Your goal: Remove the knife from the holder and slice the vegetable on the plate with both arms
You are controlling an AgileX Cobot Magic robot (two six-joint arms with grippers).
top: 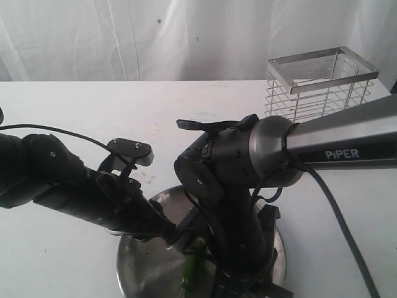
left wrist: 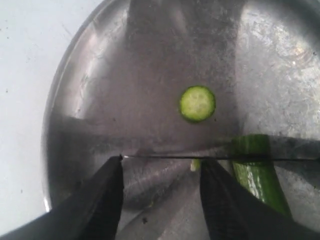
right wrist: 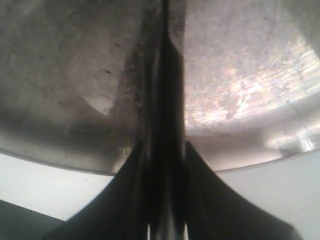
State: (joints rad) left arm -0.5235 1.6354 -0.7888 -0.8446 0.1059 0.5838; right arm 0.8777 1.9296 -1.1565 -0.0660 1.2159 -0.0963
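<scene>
Both black arms bend over the round brushed-steel plate (top: 133, 273), which sits at the near edge of the white worktop (top: 74, 118). The right gripper (right wrist: 166, 160) pinches the long dark knife (right wrist: 167, 95) between its fingers, blade edge-on above the plate. The left gripper (left wrist: 160, 175) is spread, its two black fingers (left wrist: 102, 195) apart over the plate, holding nothing. The thin blade edge crosses the glossy green vegetable (left wrist: 257, 165); one round pale-green slice (left wrist: 197, 103) lies flat nearby. The empty shiny wire holder (top: 319, 84) stands toward the far right corner.
</scene>
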